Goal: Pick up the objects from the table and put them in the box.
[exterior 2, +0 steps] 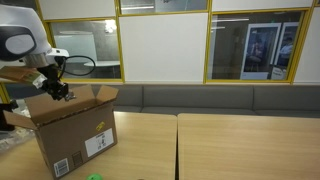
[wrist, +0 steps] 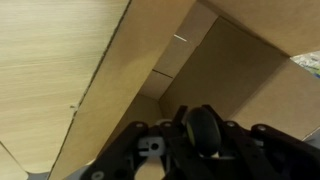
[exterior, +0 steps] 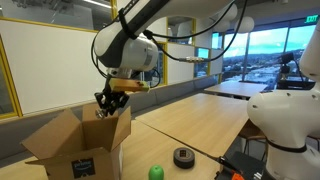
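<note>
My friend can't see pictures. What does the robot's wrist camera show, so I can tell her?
The robot's partly open gripper hangs over an open brown cardboard box, and the camera looks down into it. A dark round shape sits at its fingertips, too unclear to name. The light wooden table fills the left side.

- The white arm (exterior: 135,35) reaches in from above, and the wrist is bent downward.
- The black gripper (exterior: 108,104) hangs below the wrist at a slight tilt in both exterior views (exterior 2: 60,92).
- The jaws are partly open.
- In the wrist view, the gripper body fills the lower edge of the frame.
</note>
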Available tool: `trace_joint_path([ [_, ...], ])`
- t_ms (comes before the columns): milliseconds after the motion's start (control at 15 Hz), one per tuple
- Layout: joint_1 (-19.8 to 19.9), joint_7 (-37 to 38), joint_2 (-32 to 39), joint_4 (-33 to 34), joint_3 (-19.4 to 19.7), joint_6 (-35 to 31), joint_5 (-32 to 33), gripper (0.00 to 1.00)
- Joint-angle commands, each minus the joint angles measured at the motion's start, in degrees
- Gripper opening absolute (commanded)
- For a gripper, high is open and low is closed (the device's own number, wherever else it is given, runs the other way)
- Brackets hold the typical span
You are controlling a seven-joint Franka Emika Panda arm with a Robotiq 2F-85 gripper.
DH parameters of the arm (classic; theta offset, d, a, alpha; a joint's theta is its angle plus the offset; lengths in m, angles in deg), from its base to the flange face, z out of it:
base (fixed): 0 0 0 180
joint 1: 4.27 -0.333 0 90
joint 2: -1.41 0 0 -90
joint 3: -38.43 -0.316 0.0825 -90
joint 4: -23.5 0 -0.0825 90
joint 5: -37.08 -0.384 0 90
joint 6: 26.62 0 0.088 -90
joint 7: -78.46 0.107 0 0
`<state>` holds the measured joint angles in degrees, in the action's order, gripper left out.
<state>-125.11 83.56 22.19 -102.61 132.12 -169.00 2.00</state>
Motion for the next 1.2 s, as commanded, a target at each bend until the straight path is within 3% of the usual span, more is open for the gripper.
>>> trace_joint_path([
  [0,9.0,1.2,-8.3,1.8,-10.7,-4.1,3.5,0.18],
  [200,19.1,2.8,-11.7,1.5,-21.6,-5.5,7.1,0.18],
  [333,28.3,3.9,-12.6,1.8,-30.8,-5.1,8.8,0.19],
  [400,32.6,4.2,-12.2,2.0,-35.0,-4.7,8.8,0.47],
  [467,29.8,-1.1,-7.7,3.2,-31.6,-2.6,1.2,0.48],
  [533,32.3,-1.8,-7.4,3.7,-33.9,-2.4,-0.2,0.55],
  [733,35.2,-4.7,-5.6,4.9,-36.1,-1.5,-4.9,0.78],
  [800,44.3,-1.2,-8.8,4.6,-45.6,-3.4,0.4,0.84],
  [933,51.3,-0.7,-8.0,5.4,-52.4,-3.5,1.7,0.99],
  [1133,64.2,3.2,-9.5,4.7,-64.0,-4.6,9.0,1.00],
])
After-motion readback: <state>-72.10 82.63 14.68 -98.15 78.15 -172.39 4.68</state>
